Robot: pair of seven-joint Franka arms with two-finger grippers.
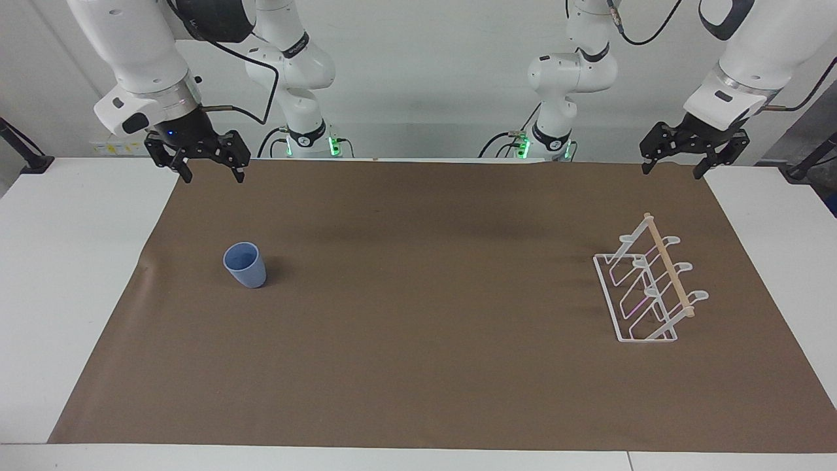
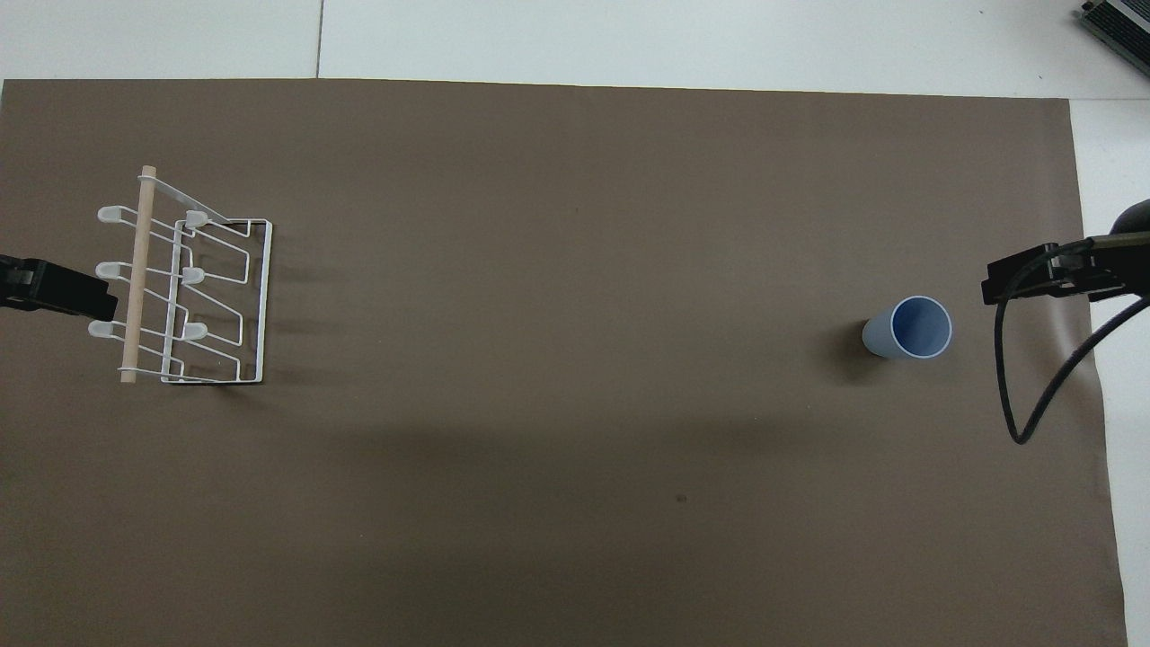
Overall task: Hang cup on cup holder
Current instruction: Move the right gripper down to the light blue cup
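1. The right gripper is held in the air over the brown mat, near the middle of the mat's edge at the right arm's end of the table; its fingers are spread wide apart and nothing is gripped or touched.
2. The left gripper is raised near the middle of the mat's edge at the left arm's end; its fingers are likewise spread apart, and nothing is held between them.
3. The cup is set upright on the mat, mouth up, toward the right arm's end, well apart from both grippers.
4. The cup holder is placed on the mat toward the left arm's end, well apart from the cup; no cup is seen on its prongs.
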